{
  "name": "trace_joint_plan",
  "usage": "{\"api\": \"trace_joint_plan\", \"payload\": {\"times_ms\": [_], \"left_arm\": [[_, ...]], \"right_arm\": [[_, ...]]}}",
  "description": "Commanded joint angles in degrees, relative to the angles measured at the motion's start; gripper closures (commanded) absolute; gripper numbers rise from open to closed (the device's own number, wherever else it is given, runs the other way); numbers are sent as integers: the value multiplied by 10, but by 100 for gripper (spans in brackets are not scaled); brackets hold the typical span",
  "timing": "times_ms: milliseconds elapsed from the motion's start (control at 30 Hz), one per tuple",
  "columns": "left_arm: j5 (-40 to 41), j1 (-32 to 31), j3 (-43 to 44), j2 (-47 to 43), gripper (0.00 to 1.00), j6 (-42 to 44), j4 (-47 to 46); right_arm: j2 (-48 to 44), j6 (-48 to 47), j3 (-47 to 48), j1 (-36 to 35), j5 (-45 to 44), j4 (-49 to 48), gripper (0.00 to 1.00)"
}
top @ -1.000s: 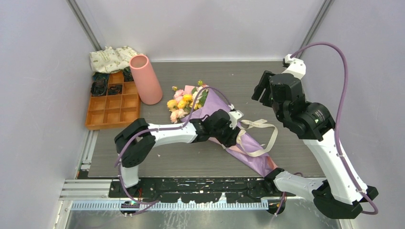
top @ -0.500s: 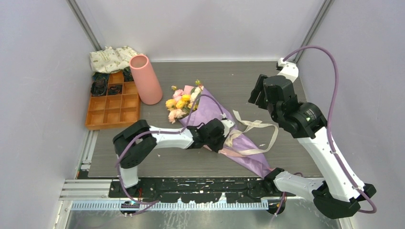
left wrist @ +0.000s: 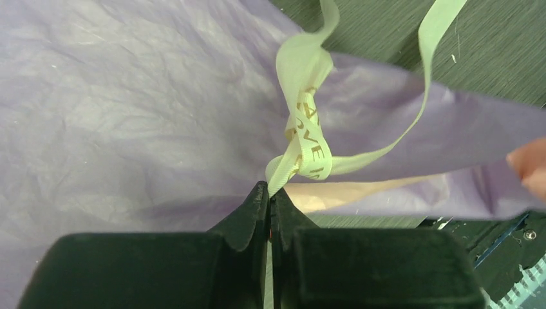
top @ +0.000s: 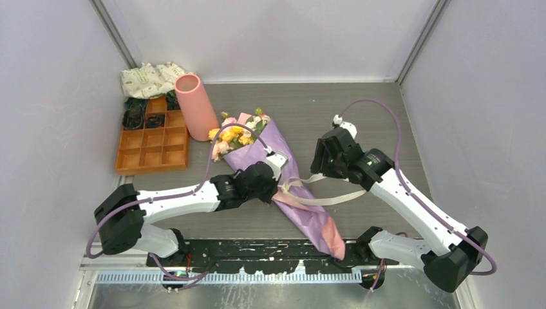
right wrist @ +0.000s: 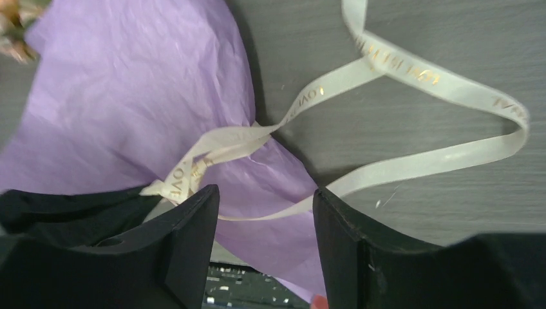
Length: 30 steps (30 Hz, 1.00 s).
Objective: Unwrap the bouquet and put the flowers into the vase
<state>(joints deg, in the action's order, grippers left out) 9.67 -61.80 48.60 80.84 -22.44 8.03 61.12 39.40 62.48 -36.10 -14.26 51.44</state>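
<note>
bouquet (left wrist: 129, 96) wrap: crinkled matt paper | ribbon (right wrist: 412, 76): smooth satin | table (top: 302, 106): matt woodgrain

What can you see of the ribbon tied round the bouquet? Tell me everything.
The ribbon is a flat cream band, satin-looking, printed with gold lettering. It is knotted around the purple paper of the bouquet, about midway along the cone. Its loose tails loop flat over the grey table on the bouquet's right side. The left gripper is shut on it right at the knot. The right gripper hangs open above the tails, not touching them.
</note>
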Motion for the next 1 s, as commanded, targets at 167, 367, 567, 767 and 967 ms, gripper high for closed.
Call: {"api": "trace_joint_plan", "payload": {"times_ms": [167, 367, 567, 767, 967], "left_arm": [[40, 1, -13, -73, 95, -22, 26], [38, 0, -43, -89, 95, -32, 25], [38, 1, -73, -115, 95, -43, 25], [44, 0, -86, -127, 95, -49, 34], [42, 0, -94, -121, 95, -62, 30]], "right_arm": [[52, 58, -63, -60, 90, -118, 40], [128, 99, -87, -106, 128, -201, 42], [183, 111, -110, -110, 133, -254, 44], [210, 101, -107, -110, 99, -259, 47], [232, 93, -83, -110, 72, -261, 47]]}}
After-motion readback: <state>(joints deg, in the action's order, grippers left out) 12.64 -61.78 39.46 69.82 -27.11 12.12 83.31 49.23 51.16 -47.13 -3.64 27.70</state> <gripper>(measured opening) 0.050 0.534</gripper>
